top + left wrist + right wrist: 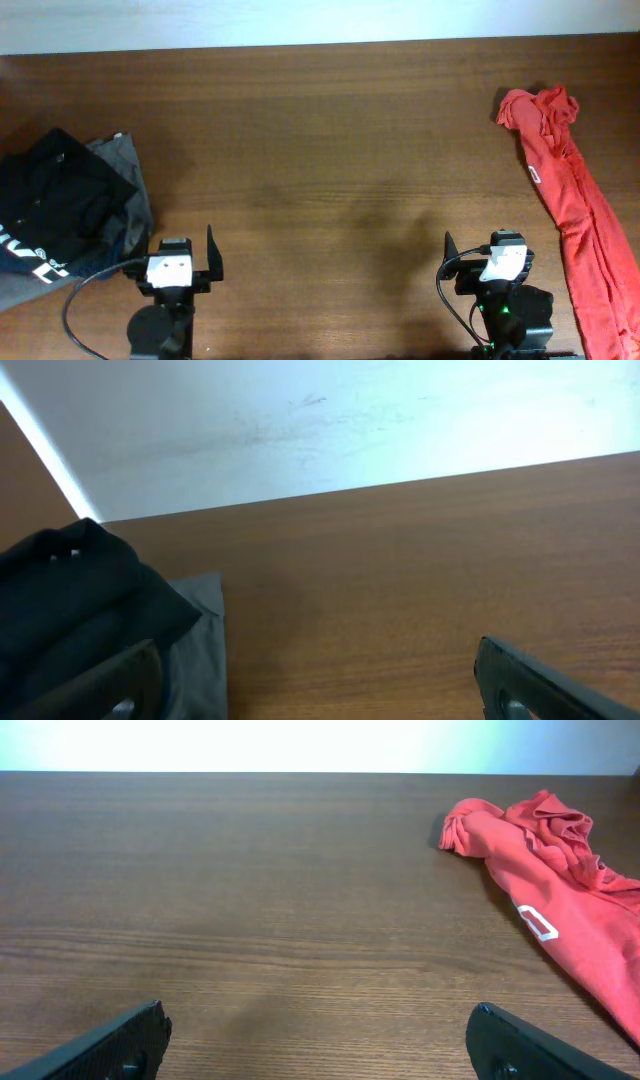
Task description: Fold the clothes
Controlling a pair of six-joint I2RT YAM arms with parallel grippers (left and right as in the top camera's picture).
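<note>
The clothes lie in two places. A black garment (55, 200) with white print is folded at the table's left edge, on top of a grey one (128, 170). A red garment (570, 190) lies crumpled in a long strip at the right edge. My left gripper (180, 250) stands open near the front edge, just right of the black pile, holding nothing. The left wrist view shows the black cloth (70, 600) and grey cloth (200, 640) by its left finger. My right gripper (488, 250) is open and empty, left of the red garment (560, 890).
Brown wooden table (320, 150) with a pale wall along its far edge. Bare wood stretches between the two piles. Cables trail from both arm bases at the front edge.
</note>
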